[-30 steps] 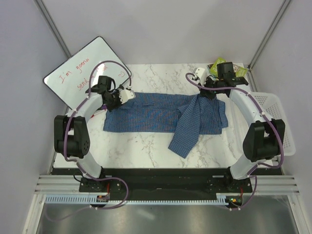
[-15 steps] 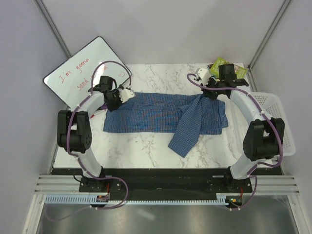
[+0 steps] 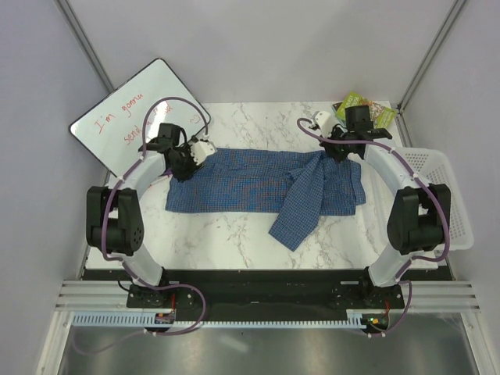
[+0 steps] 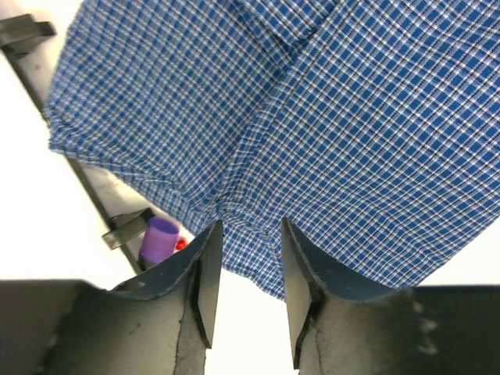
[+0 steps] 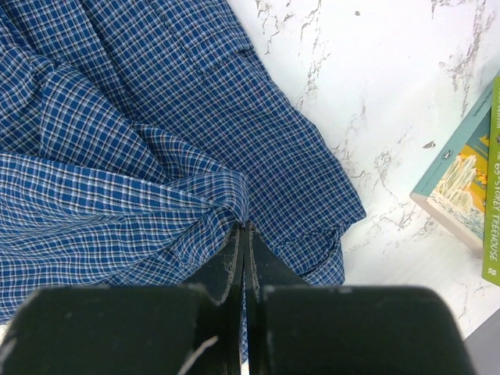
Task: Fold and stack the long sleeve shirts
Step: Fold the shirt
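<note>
Shirt [image 3: 258,183]: one blue, finely checked long-sleeved shirt lies spread across the far half of the marble table [image 3: 234,234]. One sleeve is folded over it and points towards the table's near edge. It is not folded and not stacked.

Left gripper [image 4: 251,234]: at the table's far left, over the shirt's hem. Jaws stand spread, the hem lying in the gap between them.

Right gripper [image 5: 244,230]: at the table's far right. Jaws are pressed together, pinching a gathered fold of the shirt at their tips.

Whiteboard [image 3: 129,113]: leans off the table's far-left corner. Red handwriting reads "I'm gonna send"; the rest is hidden by the arm.

Books [image 5: 457,183]: two at the table's far-right corner. The green spine reads "-STOREY TREEHOUSE"; the number before it is unclear.

Basket [image 3: 445,187]: white mesh, off the table's right edge.
</note>
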